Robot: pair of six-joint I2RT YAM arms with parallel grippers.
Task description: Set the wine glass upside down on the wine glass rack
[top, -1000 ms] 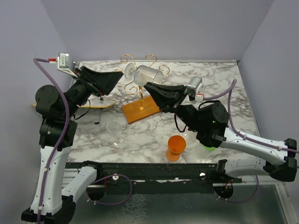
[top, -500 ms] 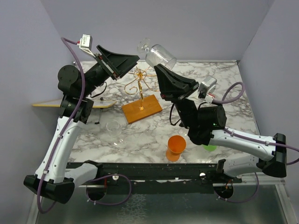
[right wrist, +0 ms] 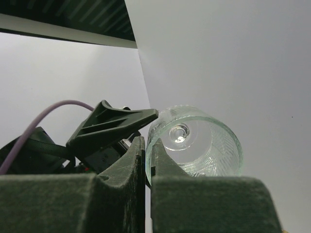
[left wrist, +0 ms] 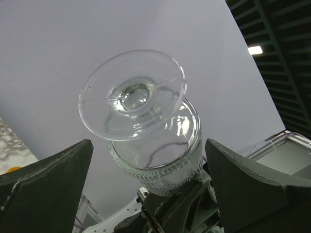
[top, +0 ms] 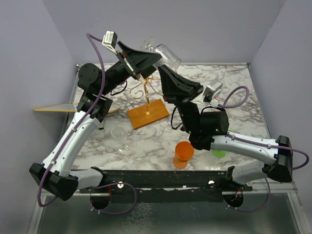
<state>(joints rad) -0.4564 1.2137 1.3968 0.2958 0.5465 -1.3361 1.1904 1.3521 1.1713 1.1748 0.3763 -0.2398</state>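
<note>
- Jaws of the right gripper (right wrist: pixel 146 148) stand almost together. The rim of the wine glass (right wrist: pixel 204 141) sits pinched in the slit between them, so I read this as a firm hold on the rim.
- In the overhead view the glass is in the air at upper centre. It is tilted, with its foot to the upper left and its mouth toward the right gripper.
- I see the left gripper (left wrist: pixel 149 144) spread as wide as it goes. In its wrist view the glass foot sits between the two fingers, and neither finger appears to touch it.
- Just below both grippers in the overhead view, the wine glass rack (top: pixel 146 90) stands upright on its wooden base (top: pixel 148 114). The glass is clear of the wire arms.
- The base rests on the marble table (top: pixel 239 97).
- A clear tumbler (top: pixel 119 132) is to the lower left of the base, and an orange cup (top: pixel 184 152) is at lower centre.
- A thin wooden board (top: pixel 53 109) is at the left edge.
</note>
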